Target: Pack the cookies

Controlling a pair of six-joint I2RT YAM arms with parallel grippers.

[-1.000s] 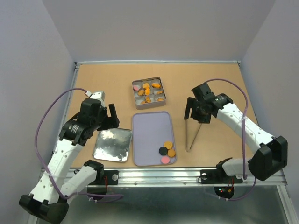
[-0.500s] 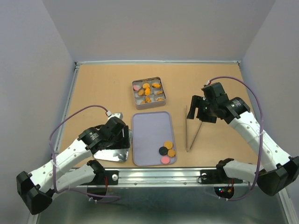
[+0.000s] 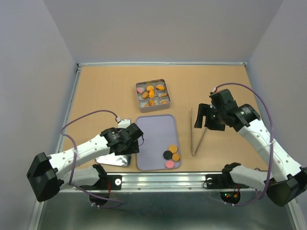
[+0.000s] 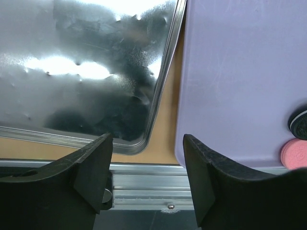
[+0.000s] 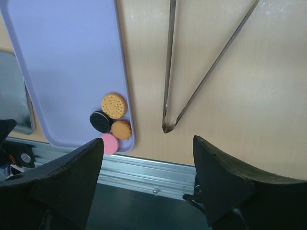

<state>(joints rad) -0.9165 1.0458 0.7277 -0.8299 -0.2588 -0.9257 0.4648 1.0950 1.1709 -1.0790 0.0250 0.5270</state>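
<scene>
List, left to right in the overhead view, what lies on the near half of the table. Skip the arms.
metal lid → lavender tray → four cookies in the tray's near right corner → tongs

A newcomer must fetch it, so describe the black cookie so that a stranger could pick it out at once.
Find the lavender tray midway along the near edge of the table. Four cookies cluster in its near right corner. Among them, the black cookie is the only dark round, beside two orange ones and a pink one.
</scene>
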